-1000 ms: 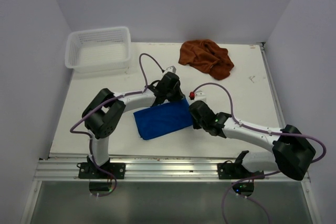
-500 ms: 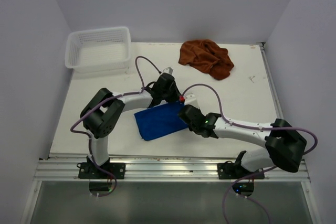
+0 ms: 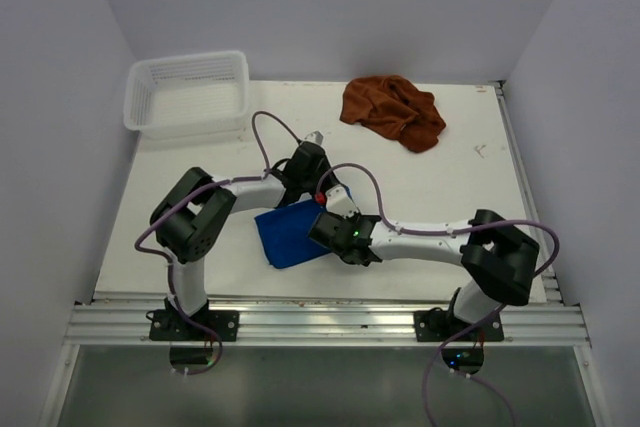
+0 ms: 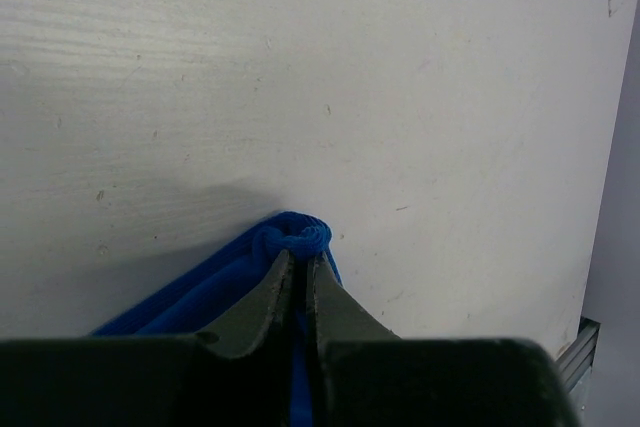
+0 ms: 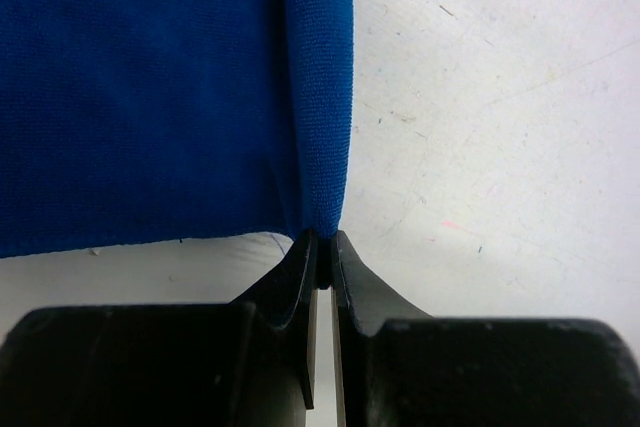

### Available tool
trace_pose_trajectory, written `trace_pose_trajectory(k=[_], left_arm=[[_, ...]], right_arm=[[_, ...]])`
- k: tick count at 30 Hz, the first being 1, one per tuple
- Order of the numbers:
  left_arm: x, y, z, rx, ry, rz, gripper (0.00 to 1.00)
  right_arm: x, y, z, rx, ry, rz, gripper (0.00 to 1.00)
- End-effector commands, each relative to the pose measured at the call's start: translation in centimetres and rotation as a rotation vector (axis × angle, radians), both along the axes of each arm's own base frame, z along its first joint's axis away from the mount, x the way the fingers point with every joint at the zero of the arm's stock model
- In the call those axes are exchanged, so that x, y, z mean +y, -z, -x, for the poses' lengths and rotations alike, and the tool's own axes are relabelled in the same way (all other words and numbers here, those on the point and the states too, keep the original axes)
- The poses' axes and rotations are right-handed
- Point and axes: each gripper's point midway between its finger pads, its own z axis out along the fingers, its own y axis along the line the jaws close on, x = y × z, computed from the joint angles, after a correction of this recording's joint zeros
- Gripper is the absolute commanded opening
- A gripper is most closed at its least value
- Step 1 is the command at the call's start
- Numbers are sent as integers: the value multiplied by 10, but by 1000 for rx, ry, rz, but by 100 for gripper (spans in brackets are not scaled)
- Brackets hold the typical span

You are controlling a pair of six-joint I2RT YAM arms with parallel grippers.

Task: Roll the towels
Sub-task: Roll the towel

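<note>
A blue towel (image 3: pixel 290 234) lies on the white table near the front middle, its right part folded over to the left. My left gripper (image 3: pixel 308 190) is shut on the towel's far right corner, bunched at the fingertips in the left wrist view (image 4: pixel 297 252). My right gripper (image 3: pixel 325 237) is shut on the near right corner of the folded edge (image 5: pixel 322 239). The blue towel fills the upper left of the right wrist view (image 5: pixel 150 87). A rust-brown towel (image 3: pixel 392 111) lies crumpled at the back of the table, apart from both grippers.
A white plastic basket (image 3: pixel 187 92) stands at the back left corner. Grey walls close in both sides. The metal rail (image 3: pixel 320 322) with the arm bases runs along the near edge. The right arm lies low across the front of the table.
Both grippers have moved left with the towel's right edge, folding it over. The visible blue area has become narrower. The right arm has stretched further left.
</note>
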Motion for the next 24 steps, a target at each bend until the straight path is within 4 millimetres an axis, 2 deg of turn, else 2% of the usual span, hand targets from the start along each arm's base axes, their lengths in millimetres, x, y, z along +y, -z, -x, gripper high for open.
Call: trace_pose_trajectory(k=[1,9,20,24], left_arm=[[19,-34,-39,-141,-114,42,0],[25,-29,-33,-135,-114,44,0],[30,-21,-23,-139,-105,57,0],[31,-14,-23,-134,-100,43,0]], right_arm=[[-20,3,15,38,-4,153,0],[-10,26,26,100,-38,217,0],[-16,42,33,121,-12,208,0],[-15,43,34,125,-23,189,7]])
